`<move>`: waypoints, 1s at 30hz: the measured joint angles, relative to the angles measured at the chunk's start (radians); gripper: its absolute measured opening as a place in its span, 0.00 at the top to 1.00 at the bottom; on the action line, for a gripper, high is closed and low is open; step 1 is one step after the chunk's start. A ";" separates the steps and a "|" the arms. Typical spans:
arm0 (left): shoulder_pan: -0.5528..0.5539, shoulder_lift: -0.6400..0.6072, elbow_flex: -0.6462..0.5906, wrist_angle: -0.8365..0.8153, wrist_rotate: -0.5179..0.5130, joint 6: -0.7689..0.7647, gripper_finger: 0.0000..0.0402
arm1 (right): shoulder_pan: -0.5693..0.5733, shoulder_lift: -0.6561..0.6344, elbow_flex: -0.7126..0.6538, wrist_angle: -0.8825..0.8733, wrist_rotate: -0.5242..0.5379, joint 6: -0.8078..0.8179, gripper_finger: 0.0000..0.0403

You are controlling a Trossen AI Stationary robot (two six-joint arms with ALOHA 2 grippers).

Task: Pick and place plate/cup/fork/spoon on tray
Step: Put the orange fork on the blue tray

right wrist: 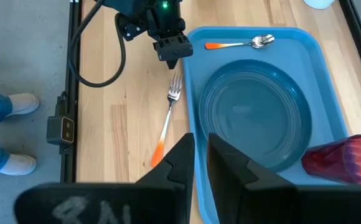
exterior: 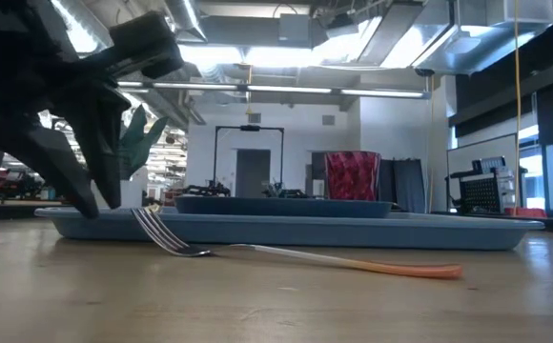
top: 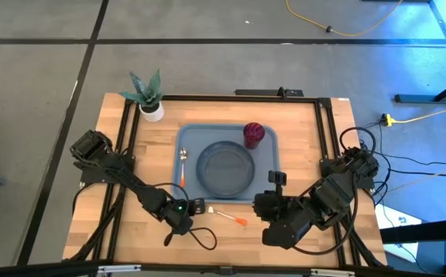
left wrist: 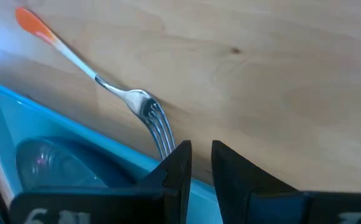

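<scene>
Now only the fork is left outside the tray. It lies flat on the wooden table, just beside the tray's near long edge, with the silver tines towards the left gripper and the orange handle pointing away from it. In the low view the tines curve up a little from the wood and nothing holds them.

On the tray the rest is already placed. The plate sits in the middle, the cup stands upright at the far right corner next to the plate, and the spoon lies along the left side of the tray, between the plate and the rim. So, as a judgement, three of the four things are done and one remains.

The left gripper hovers right at the fork's tines, its jaws nearly together with only a narrow gap, and they grip nothing. The right gripper waits at the near right part of the table, looking over the tray; its jaws also stand close, with a small gap and nothing between them.

A small potted plant stands beyond the tray's far left corner and is not part of the work.
</scene>
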 joint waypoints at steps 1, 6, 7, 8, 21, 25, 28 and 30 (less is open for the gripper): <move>-0.002 0.000 0.000 0.000 0.000 0.000 0.86 | 0.000 0.000 0.000 0.000 0.000 0.000 0.89; 0.000 0.000 0.000 0.030 -0.006 0.001 0.86 | 0.000 0.000 0.000 0.000 0.000 0.001 0.89; 0.000 0.000 0.000 0.043 -0.013 0.000 0.86 | 0.000 0.000 0.000 0.000 0.000 0.001 0.89; 0.000 0.000 0.000 0.054 -0.021 0.001 0.86 | 0.000 0.000 0.000 0.000 0.000 0.001 0.89; 0.043 0.000 0.000 0.067 0.027 -0.040 0.86 | 0.000 0.000 0.000 0.000 0.000 0.001 0.89; 0.064 0.000 0.000 0.067 0.026 -0.029 0.86 | 0.000 0.000 0.000 0.000 0.000 0.002 0.89; 0.074 0.000 0.000 0.067 0.057 -0.018 0.86 | 0.000 0.000 0.000 0.000 0.000 0.002 0.89; 0.082 0.000 0.000 0.067 0.096 -0.009 0.86 | -0.001 0.000 0.000 0.000 0.000 0.002 0.89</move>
